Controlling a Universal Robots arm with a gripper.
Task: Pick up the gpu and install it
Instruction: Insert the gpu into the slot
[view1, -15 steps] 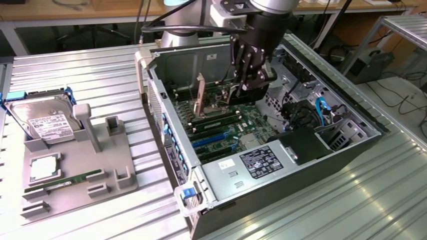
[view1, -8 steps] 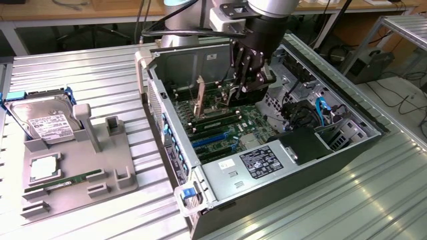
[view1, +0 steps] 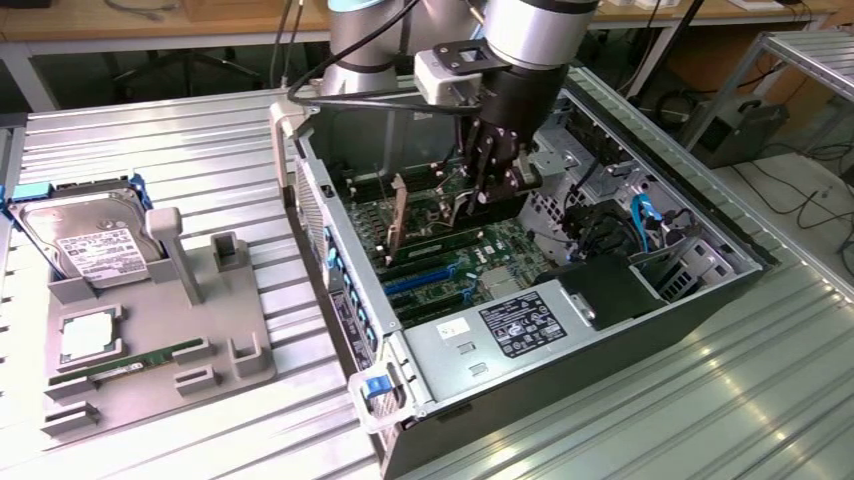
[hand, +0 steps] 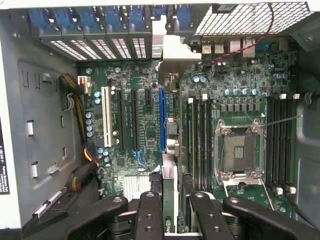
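Observation:
My gripper (view1: 491, 185) reaches down into the open computer case (view1: 350, 330), shut on the gpu (view1: 461, 205), a thin dark card held upright on its edge. In the wrist view the gpu (hand: 170, 185) shows edge-on between my black fingers (hand: 150, 215), and its silvery bracket end (hand: 175, 55) points toward the row of blue clips at the case's rear wall. The card hangs just above the motherboard (hand: 145, 100), right beside the long blue slot (hand: 161, 120). Whether its lower edge touches a slot is hidden.
A grey fixture (view1: 160, 340) at the exterior view's left holds a hard drive (view1: 87, 245) and a green memory stick (view1: 134, 362). Inside the case are the processor socket (hand: 240, 150), memory slots (hand: 197, 145), a white slot (hand: 105, 117), cable bundles (hand: 75, 100) and a labelled power supply (view1: 527, 325).

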